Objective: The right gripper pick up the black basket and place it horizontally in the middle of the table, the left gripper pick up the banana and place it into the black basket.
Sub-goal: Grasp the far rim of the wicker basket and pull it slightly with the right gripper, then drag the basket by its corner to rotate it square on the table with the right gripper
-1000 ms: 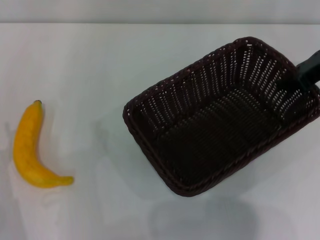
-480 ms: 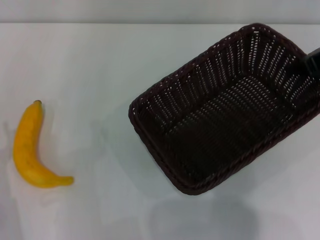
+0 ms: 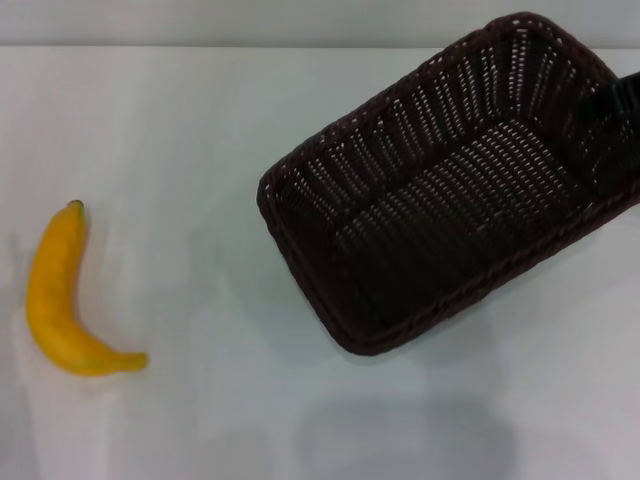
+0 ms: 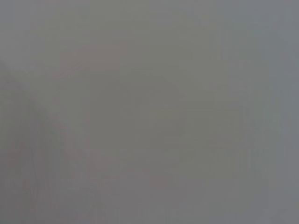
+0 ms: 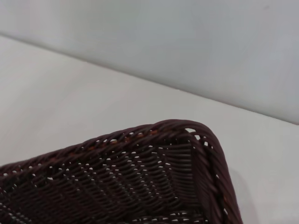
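The black basket [image 3: 440,200] is at the right of the white table [image 3: 180,130], set diagonally, with its far right end raised and its near left corner low. My right gripper [image 3: 625,100] shows as a black block at the basket's right rim and is shut on it. The right wrist view shows one woven corner of the basket [image 5: 140,182] over the table. The yellow banana [image 3: 60,295] lies on the table at the far left, dark tip away from me, well apart from the basket. My left gripper is out of view, and the left wrist view shows only plain grey.
A pale wall [image 3: 300,20] runs along the table's far edge. Bare tabletop lies between the banana and the basket, and in front of the basket.
The basket has moved up and to the right with the right gripper, and its far right end has tilted higher. The banana has not moved.
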You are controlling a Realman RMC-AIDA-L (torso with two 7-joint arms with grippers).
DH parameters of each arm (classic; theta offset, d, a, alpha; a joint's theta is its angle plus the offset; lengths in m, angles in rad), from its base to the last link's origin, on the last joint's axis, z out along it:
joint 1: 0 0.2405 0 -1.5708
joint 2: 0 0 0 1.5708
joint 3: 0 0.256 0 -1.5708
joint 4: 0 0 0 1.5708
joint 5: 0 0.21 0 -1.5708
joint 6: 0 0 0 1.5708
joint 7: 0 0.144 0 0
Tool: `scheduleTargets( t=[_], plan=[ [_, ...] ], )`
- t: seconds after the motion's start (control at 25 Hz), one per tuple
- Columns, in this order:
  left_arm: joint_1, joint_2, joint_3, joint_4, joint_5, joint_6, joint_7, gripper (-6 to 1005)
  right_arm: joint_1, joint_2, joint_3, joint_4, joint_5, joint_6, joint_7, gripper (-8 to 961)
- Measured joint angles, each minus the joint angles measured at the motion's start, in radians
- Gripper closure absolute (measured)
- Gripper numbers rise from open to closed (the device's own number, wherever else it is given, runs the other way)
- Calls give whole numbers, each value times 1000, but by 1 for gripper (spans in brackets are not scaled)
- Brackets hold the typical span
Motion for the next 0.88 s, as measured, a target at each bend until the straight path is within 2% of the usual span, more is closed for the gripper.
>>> scheduleTargets(
  t=[0.2,0.36,0.88],
  plan=[
    [-7,16,-1,0,-6,-2,-22,121,-10,-1,12,-15,2,9,72,809],
    [-13,17,-1,0,-8,-5,-23,121,-23,0,37,-16,11,13,105,809],
    [-23,17,-1,0,-8,-15,-45,121,-97,8,127,-8,205,53,117,809]
  ],
)
